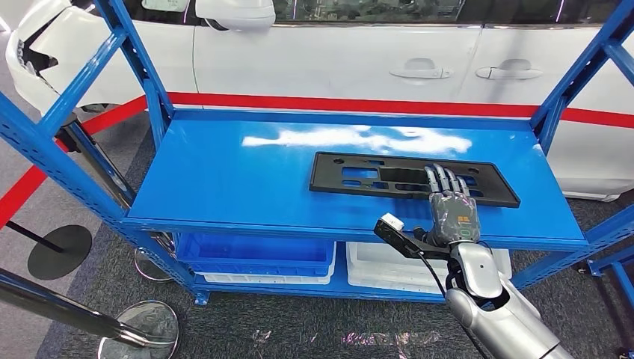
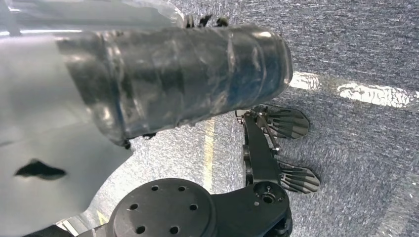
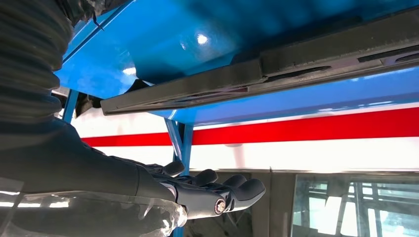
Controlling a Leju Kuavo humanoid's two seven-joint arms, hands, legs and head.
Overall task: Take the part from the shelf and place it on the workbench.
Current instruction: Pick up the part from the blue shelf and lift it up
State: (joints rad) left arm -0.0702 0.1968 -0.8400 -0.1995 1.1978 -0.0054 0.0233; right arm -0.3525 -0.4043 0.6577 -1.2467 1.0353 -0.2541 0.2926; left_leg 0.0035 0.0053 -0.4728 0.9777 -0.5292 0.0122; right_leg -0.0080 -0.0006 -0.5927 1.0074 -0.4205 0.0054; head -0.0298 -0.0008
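A flat black plastic part with several cut-outs lies on the top board of the blue shelf, right of the middle. My right hand reaches over the board's front edge, fingers stretched out flat over the part's near right portion. In the right wrist view the fingers are straight and apart, with a gap between them and the part, and nothing is held. My left hand appears as its plastic-wrapped cover above grey carpet; its fingers are hidden.
A white car stands close behind the shelf. Blue uprights frame the board on both sides. On the lower level sit a blue bin and a white bin. Stanchion bases stand on the floor at the left.
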